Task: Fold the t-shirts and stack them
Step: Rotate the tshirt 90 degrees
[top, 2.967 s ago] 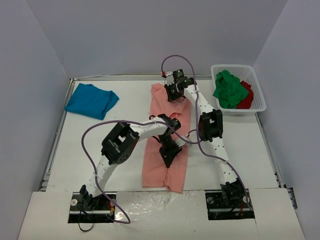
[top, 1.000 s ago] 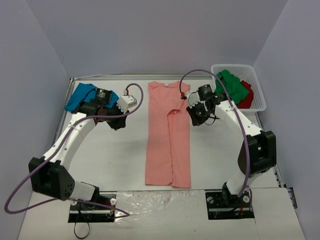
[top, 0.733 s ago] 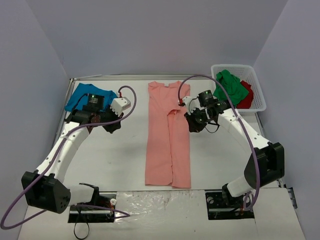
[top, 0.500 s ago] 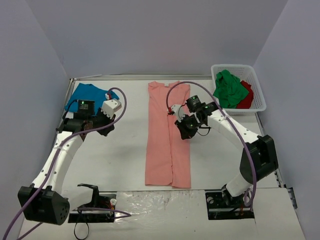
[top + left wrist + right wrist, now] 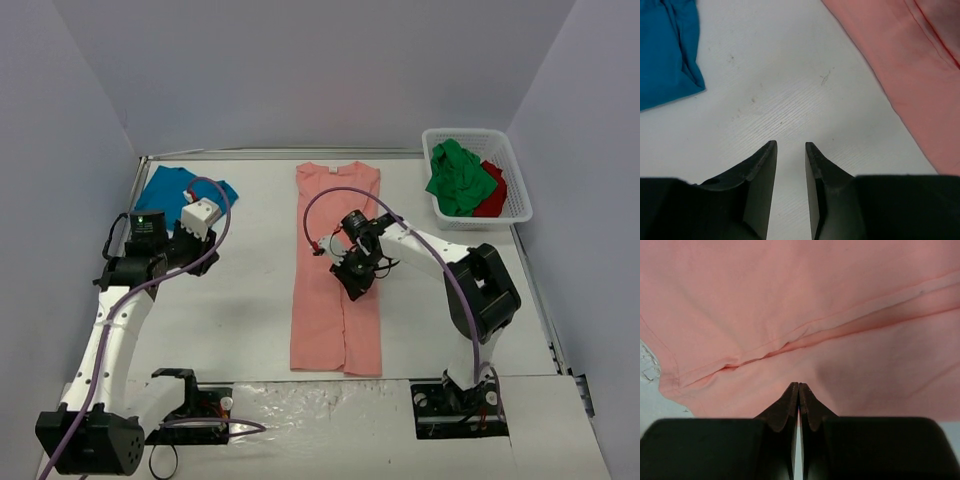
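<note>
Salmon-pink t-shirt [image 5: 337, 270] lying as a long narrow strip down the middle of the desk [image 5: 240, 310]
The right hand [image 5: 798, 386] is clenched and empty, over that strip's seam; the left hand [image 5: 790, 146] hovers over bare desk, fingers slightly parted on nothing, between it and the teal-blue t-shirt [image 5: 170, 192] at far left; a green t-shirt [image 5: 458, 180] and a red t-shirt [image 5: 493, 193] sit bunched in the white mesh basket [image 5: 470, 135]

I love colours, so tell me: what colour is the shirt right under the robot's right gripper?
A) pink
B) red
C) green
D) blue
A: the right gripper hovers over the long salmon-pink shirt laid out flat, and its wrist camera sees mostly pink cloth.
</note>
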Available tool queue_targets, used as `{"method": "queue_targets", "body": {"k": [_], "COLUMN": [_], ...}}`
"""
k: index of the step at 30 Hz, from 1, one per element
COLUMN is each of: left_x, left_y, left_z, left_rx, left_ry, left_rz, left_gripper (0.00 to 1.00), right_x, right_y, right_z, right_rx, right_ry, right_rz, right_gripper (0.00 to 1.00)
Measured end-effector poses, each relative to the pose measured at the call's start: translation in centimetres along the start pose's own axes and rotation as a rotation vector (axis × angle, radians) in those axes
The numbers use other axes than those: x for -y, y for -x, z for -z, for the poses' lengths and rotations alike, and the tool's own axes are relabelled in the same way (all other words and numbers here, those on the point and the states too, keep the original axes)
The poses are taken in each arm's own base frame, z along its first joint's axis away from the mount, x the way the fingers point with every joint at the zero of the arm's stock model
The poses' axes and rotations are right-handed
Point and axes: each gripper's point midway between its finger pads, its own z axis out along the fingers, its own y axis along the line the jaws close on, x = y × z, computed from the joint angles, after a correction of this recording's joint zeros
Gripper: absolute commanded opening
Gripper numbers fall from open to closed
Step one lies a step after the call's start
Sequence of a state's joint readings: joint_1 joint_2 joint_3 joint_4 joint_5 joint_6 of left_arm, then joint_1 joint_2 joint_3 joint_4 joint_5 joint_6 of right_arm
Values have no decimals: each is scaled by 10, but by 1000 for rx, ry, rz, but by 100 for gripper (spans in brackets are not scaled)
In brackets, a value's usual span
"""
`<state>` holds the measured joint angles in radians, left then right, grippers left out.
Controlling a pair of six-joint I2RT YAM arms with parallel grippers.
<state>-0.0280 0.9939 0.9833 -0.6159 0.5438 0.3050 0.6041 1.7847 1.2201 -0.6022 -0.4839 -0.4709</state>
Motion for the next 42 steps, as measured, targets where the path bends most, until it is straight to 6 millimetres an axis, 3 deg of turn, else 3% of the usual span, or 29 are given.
{"method": "queue_targets", "body": {"k": [9, 16, 30, 34, 35, 42], "left_x": [1, 1, 2, 1, 1, 1], "left_y": [1, 1, 0, -1, -2, -6], "left_z": [-1, -2, -4, -6, -6, -12], "left_rx": [21, 21, 14, 9, 7, -15], "left_ry": [-6, -15, -25, -27, -29, -40], "left_rz": [0, 6, 12, 14, 16, 29], "left_gripper": [33, 34, 37, 42, 47, 50], "right_x": [-12, -11, -3, 0, 2, 19], "right_y": [4, -4, 8, 10, 11, 19], "right_z": [-24, -39, -44, -44, -44, -42], "right_rx": [-50, -97, -125, -137, -138, -122], "right_ry": [39, 61, 77, 82, 82, 80], "right_rz": [64, 63, 66, 53, 50, 12], "right_gripper": [0, 0, 0, 0, 0, 0]}}
